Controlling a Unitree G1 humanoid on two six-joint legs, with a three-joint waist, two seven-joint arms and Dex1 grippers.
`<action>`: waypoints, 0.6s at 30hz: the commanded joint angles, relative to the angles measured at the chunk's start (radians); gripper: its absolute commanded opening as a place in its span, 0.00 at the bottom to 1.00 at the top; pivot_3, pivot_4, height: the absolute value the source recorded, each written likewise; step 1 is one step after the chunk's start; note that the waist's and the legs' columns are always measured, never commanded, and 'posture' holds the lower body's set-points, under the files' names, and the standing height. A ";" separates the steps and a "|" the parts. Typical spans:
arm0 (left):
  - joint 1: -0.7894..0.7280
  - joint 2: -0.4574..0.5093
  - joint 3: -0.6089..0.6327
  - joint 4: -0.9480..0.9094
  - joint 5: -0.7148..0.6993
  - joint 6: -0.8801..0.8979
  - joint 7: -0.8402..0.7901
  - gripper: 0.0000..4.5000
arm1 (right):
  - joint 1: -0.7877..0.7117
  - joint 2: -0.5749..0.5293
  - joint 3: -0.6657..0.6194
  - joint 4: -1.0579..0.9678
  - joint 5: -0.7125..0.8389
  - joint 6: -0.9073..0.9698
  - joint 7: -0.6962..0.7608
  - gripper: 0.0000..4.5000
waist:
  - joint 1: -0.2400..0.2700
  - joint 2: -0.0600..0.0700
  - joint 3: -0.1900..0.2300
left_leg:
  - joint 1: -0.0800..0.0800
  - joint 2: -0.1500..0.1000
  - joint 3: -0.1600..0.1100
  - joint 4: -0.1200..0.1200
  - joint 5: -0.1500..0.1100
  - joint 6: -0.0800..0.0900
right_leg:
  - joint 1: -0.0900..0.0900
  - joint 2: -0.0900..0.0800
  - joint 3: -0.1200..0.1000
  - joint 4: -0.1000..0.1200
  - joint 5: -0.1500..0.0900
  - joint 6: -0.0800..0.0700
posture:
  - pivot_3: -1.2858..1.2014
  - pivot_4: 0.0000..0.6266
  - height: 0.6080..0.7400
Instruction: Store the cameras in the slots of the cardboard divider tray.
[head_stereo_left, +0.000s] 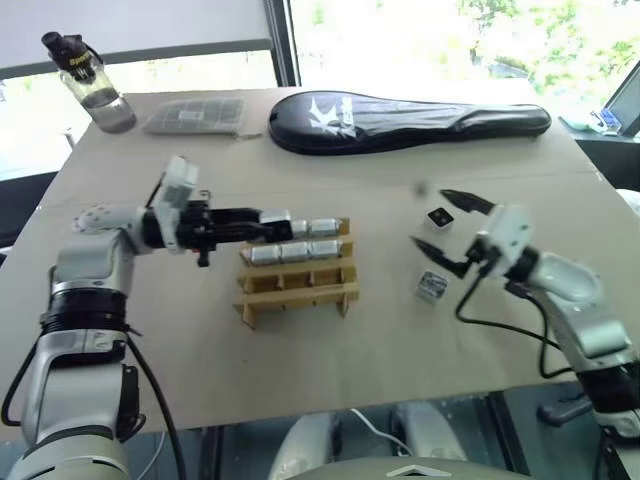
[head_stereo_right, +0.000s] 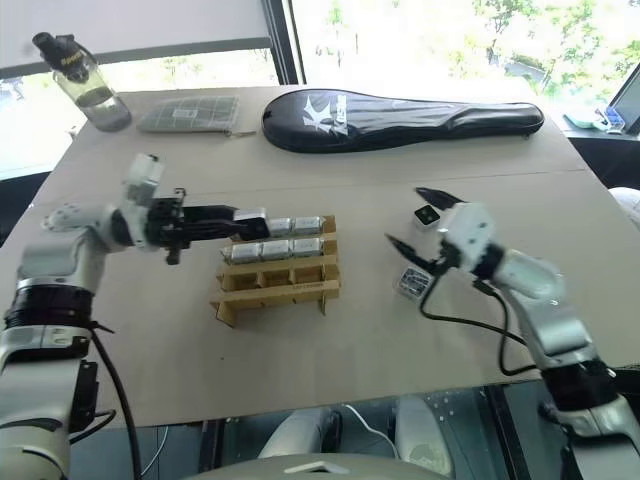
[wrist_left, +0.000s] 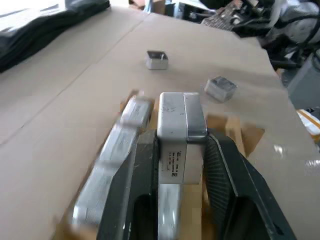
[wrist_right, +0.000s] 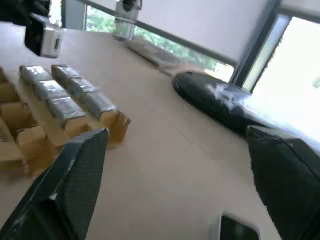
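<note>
Closest up, left gripper (wrist_left: 182, 165) is pinching one of the cameras (wrist_left: 181, 131), a silver block with a small printed label too tiny to read. Right under and beside it sits the cardboard divider tray (head_stereo_left: 296, 284), back two rows packed with silver cameras, front row open. Right gripper (head_stereo_left: 446, 232) has its fingers spread wide, with two loose cameras (head_stereo_left: 433, 285) on the table between and just below them. Farther back lies a black racket case (head_stereo_left: 400, 122) with a white logo.

Office or lab, cardboard-covered table (head_stereo_left: 330, 350), big windows (head_stereo_left: 450, 35), cluttered desks
</note>
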 joint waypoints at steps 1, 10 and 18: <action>0.035 0.035 -0.025 -0.018 -0.092 -0.064 -0.017 0.15 | 0.139 -0.027 -0.079 -0.129 0.173 0.089 0.106 0.98 | 0.007 0.001 0.000 | -0.001 0.000 0.000 0.000 0.000 0.000 | 0.000 0.000 0.000 0.000 0.000 0.000 | 0.52 0.24 1.00; 0.092 0.082 -0.153 -0.017 -0.155 -0.237 -0.017 0.15 | 0.425 -0.084 -0.233 -0.161 0.289 0.094 0.462 0.98 | 0.026 0.001 0.001 | 0.005 0.000 -0.001 0.002 -0.001 0.002 | 0.007 0.000 0.000 -0.001 0.001 0.002 | 0.52 0.24 1.00; 0.079 0.075 -0.209 -0.022 -0.181 -0.277 -0.017 0.15 | 0.389 0.002 -0.314 -0.024 0.239 -0.089 0.670 0.98 | 0.025 0.001 0.001 | 0.005 0.000 -0.001 0.002 -0.002 0.003 | 0.007 0.000 0.000 -0.001 0.001 0.002 | 0.52 0.24 1.00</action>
